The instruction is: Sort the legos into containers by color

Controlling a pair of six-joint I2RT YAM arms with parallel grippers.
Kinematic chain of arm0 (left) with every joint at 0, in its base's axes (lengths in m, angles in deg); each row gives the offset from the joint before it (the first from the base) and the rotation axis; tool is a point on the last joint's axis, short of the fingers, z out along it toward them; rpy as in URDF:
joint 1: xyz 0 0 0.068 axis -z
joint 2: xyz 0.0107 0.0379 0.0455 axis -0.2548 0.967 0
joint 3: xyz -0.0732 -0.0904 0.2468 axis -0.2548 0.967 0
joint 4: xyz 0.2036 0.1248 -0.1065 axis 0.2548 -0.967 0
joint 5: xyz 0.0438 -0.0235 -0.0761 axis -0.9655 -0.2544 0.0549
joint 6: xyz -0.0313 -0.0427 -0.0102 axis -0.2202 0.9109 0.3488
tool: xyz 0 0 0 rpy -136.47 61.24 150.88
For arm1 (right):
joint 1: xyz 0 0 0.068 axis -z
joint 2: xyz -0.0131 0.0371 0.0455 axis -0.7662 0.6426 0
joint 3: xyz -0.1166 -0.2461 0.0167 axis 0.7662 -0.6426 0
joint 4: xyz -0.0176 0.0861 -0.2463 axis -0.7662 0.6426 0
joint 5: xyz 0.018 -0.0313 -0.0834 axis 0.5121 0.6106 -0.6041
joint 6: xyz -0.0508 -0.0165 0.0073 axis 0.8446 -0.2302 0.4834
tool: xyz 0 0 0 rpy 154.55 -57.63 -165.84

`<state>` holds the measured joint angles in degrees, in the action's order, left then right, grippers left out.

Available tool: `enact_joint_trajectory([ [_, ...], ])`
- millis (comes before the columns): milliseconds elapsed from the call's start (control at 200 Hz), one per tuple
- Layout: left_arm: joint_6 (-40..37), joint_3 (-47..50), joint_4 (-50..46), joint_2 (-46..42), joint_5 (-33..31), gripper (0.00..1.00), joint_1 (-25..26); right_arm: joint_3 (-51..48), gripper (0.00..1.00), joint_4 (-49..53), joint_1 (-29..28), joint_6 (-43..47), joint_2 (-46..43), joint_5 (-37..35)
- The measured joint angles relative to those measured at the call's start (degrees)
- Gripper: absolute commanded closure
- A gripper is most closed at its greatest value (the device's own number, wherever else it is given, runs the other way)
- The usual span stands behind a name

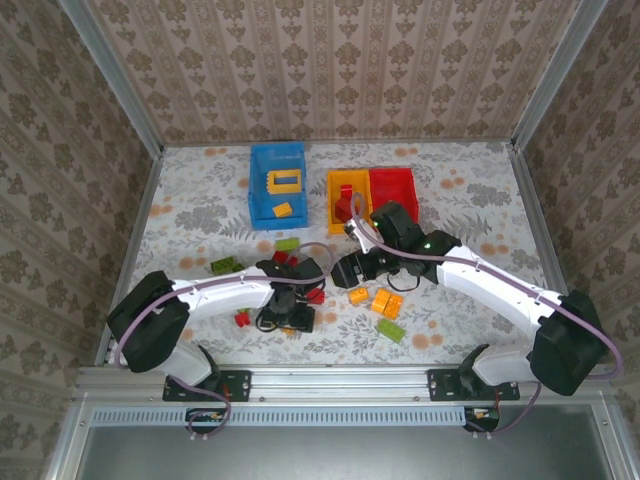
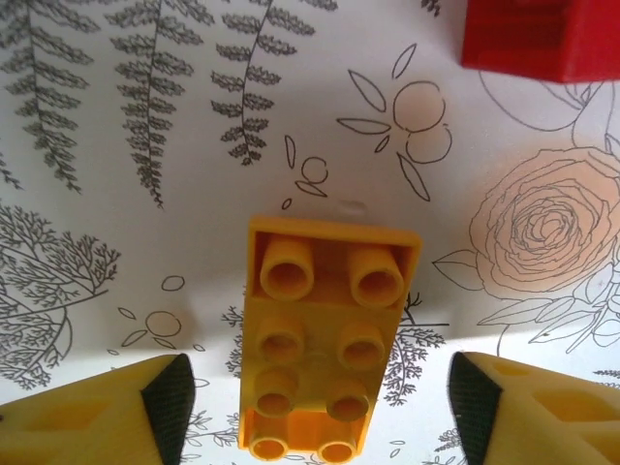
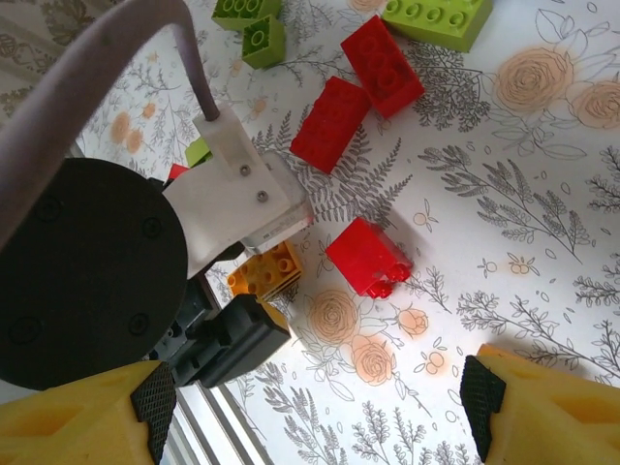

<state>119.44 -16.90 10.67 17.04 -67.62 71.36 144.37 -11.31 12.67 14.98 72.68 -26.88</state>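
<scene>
Floral tabletop (image 1: pixel 200 215), three containers (image 1: pixel 258 190), two arms (image 1: pixel 225 292), scattered legos (image 1: pixel 381 300)

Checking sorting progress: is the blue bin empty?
Not empty: the blue bin holds a yellow frame and an orange brick.

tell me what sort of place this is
Probably a robot lab cell: wallpapered walls in a metal frame, the left arm and right arm bolted to the table, and toy bricks and a blue bin laid out.
</scene>
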Motion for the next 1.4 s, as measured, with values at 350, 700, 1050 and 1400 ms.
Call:
enact_joint_trajectory([
  [350, -0.52, -0.44, 1.92, 1.92, -1.66, 0.69, 0.42, -1.27, 0.21, -0.26, 0.74, -2.16, -0.46, 0.0],
  [700, -3.39, -14.12, -3.76, -1.97, -4.44, 0.72, -9.46, -0.63, 0.23, -5.4, 5.44, -8.57, -1.68, 0.17],
  [1050, -12.09, -37.94, -3.98, 9.2, -2.75, 0.72, -28.46, 12.48, 0.24, -11.32, 6.8, -14.34, 6.71, -3.13],
  [1400, -16.0, -54.38, -3.15, 30.77, -0.02, 0.7, -36.33, 19.08, 0.25, -10.64, 6.99, -15.65, 13.0, -4.42],
])
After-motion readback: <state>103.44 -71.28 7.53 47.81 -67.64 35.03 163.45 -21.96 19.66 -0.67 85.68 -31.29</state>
